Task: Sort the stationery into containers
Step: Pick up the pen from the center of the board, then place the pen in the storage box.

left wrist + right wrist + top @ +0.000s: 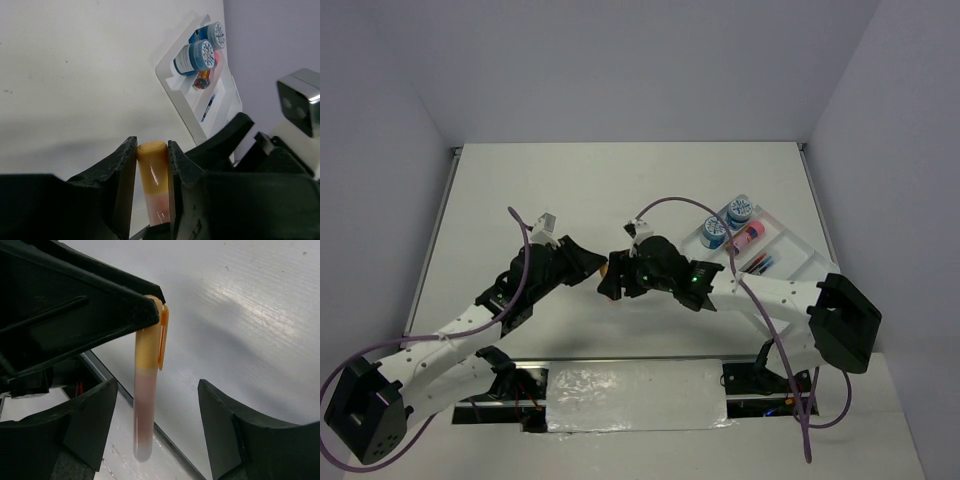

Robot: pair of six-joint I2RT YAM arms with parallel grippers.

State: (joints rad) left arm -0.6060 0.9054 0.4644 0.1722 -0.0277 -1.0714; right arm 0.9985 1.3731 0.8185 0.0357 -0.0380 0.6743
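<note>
My left gripper [592, 265] [151, 145] is shut on a yellow-orange stubby stick [152, 165] with a pale pink body, held above the table's middle. In the right wrist view the stick [145, 390] hangs from the left gripper's black finger [100, 310]. My right gripper [615, 280] [156, 390] is open, its jaws on either side of the stick's lower end and not touching it. The white tray [790, 255] [175, 95] lies at the right. It holds two blue-white tubs [714, 232] [739, 210], a pink-orange marker [749, 235] and thin pens [762, 263].
Purple cables loop over both arms [520, 270]. A crinkled clear sheet [635, 395] lies at the near edge between the bases. The table's metal front edge [170, 445] shows behind the stick in the right wrist view.
</note>
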